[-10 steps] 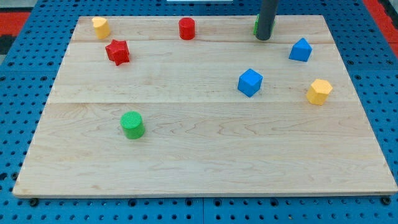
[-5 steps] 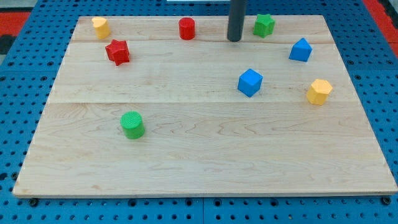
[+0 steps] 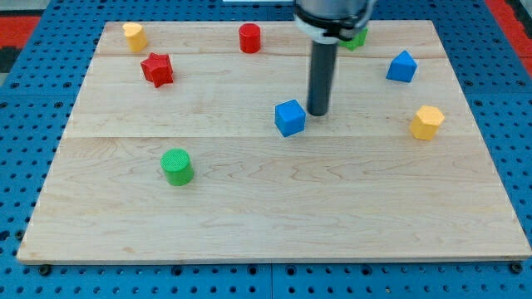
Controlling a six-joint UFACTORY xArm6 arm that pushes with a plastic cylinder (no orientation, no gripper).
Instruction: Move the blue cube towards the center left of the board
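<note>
A: Where's the blue cube [image 3: 290, 117] sitting?

B: Near the board's [image 3: 274, 216] middle, a shade to the view's right of centre. My tip [image 3: 317, 112] is just beside its right face, slightly toward the view's top; it looks like contact, though I can't be sure the two touch.

A: Any grip on it?

B: None. There are no jaws, just a bare rod, so nothing holds the cube. It can only be shoved.

A: So what could go wrong?

B: The tip sits a little high on that face. A push to the view's left from there would likely spin the cube and send it drifting toward the view's bottom, or let the tip slide off the upper corner.

A: Anything in the path?

B: The green cylinder [image 3: 176, 166] lies to the lower left; a downward drift could knock it. The red star [image 3: 156, 68] is up left, well apart, so less of a worry. The other blue block [image 3: 401, 66] and yellow block [image 3: 426, 122] sit out of the way on the right.
</note>
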